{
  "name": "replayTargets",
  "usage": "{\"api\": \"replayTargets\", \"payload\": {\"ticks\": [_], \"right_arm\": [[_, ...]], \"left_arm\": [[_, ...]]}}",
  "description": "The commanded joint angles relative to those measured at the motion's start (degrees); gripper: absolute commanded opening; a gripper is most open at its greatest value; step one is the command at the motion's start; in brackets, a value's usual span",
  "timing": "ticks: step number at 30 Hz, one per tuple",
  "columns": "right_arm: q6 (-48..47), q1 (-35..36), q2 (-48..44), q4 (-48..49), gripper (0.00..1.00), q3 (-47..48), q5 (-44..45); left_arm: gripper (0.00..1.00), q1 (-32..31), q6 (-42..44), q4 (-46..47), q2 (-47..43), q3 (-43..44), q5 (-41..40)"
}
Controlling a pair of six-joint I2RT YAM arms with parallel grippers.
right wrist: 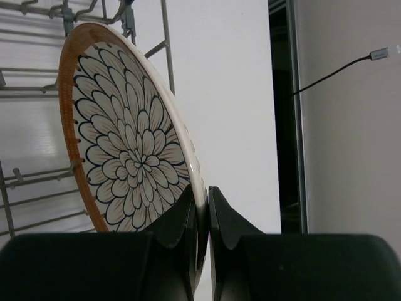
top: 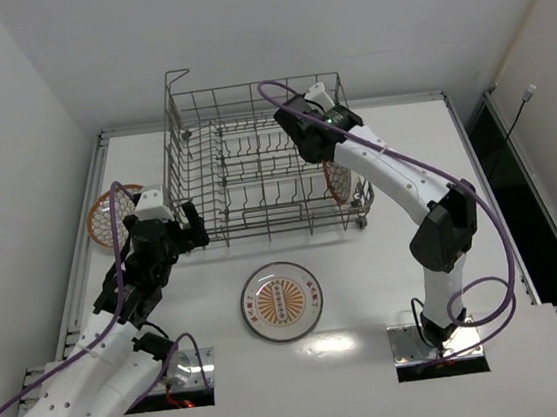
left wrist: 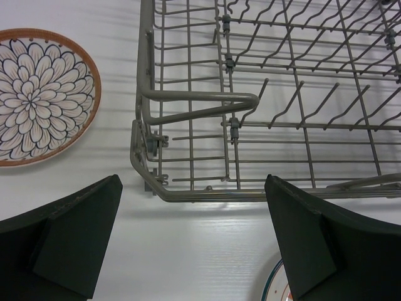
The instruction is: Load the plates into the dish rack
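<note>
Two arms out: right one stretched forward, right gripper (right wrist: 202, 195) pinching a plate (right wrist: 128, 153) by its rim, upright at the right end of the dish rack (top: 271, 231); left gripper (left wrist: 193, 187) wide open at its near-left corner.

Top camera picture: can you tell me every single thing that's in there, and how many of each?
Petal plates: two, white with dark petals and orange rims; the flat plate lies on the table left of the rack, the upright plate stands at the rack's right end.
Sunburst plate: one, white with an orange centre; flat on the table in front of the rack.
Dish rack: one, grey wire; far middle of the table.
Table: one, white; under everything.
Arms: two, white and black; left arm, right arm.
Left gripper: one, black; open, by the rack's near left corner.
Right gripper: one, black; shut on the upright plate's rim.
</note>
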Motion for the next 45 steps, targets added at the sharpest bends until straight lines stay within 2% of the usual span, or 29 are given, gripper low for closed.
{"api": "replayTargets", "payload": {"ticks": [1, 12, 23, 29, 35, 45], "right_arm": [[-0.69, -0.37, -3.52, 3.48, 0.00, 8.90, 14.12], [-4.02, 2.61, -1.15, 3.48, 0.00, 10.05, 20.71], [-4.55, 4.20, 2.45, 4.62, 0.00, 10.58, 20.72], [-4.55, 4.73, 3.68, 5.15, 0.00, 5.76, 23.17], [-3.50, 4.73, 4.30, 6.47, 0.00, 2.76, 22.56], [-0.25, 4.73, 7.11, 4.63, 0.01, 2.76, 15.63]], "left_arm": [[0.99, -0.58, 0.62, 1.50, -0.11, 1.67, 0.25], [0.99, -0.58, 0.62, 1.50, -0.11, 1.67, 0.25], [0.99, -0.58, 0.62, 1.50, -0.11, 1.67, 0.25], [0.99, -0.58, 0.62, 1.50, -0.11, 1.67, 0.25], [0.99, -0.58, 0.62, 1.50, -0.11, 1.67, 0.25], [0.99, -0.58, 0.62, 1.50, -0.11, 1.67, 0.25]]}}
